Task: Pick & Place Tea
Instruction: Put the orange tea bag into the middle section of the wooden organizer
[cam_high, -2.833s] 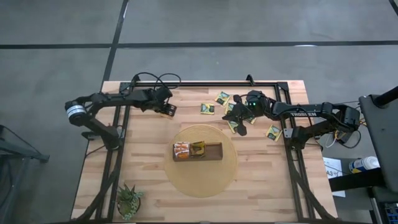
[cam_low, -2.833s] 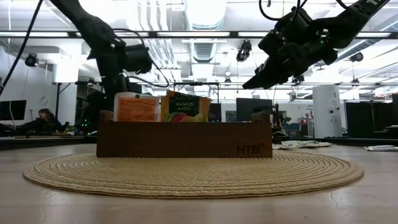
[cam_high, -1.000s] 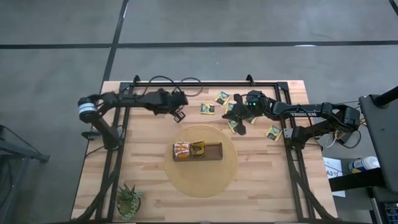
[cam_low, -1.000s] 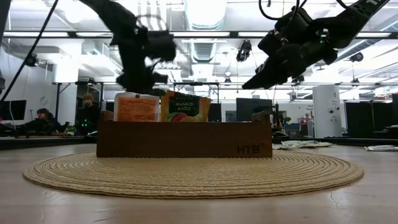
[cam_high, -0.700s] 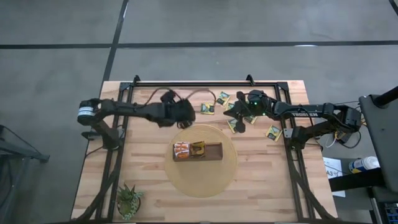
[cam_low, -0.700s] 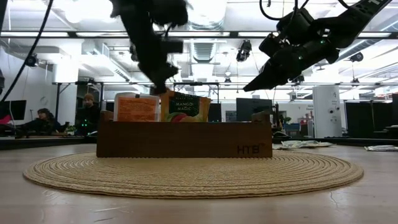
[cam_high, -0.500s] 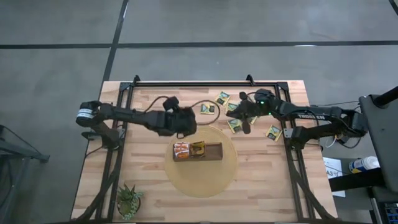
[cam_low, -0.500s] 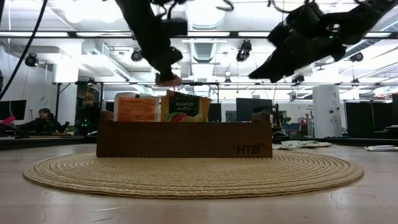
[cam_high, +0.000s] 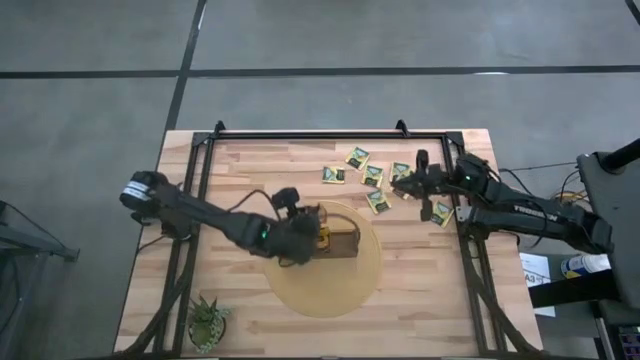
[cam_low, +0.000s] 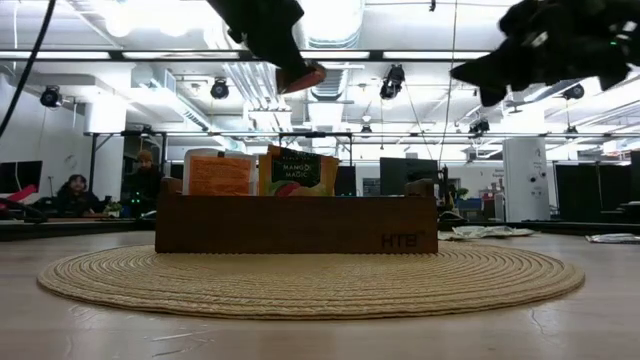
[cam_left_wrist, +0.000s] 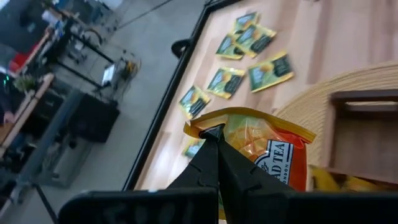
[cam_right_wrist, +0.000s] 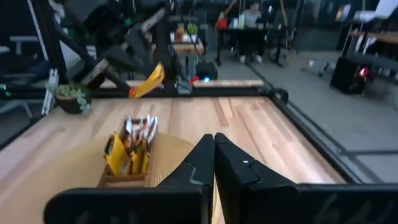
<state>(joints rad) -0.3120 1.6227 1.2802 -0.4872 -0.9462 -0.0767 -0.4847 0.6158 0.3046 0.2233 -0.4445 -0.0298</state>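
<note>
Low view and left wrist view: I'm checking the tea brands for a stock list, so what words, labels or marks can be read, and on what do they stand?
"MANGO MAGIC": on the green-and-yellow sachet standing in the wooden box.
"HTB": stamped on the box's front wall, near its right end.
"TEA": on the orange sachet held in the left pincer; the smaller print below is blurred.
Orange sachet in the box: print too small to read.
Loose sachets on the table: too small to read.
</note>
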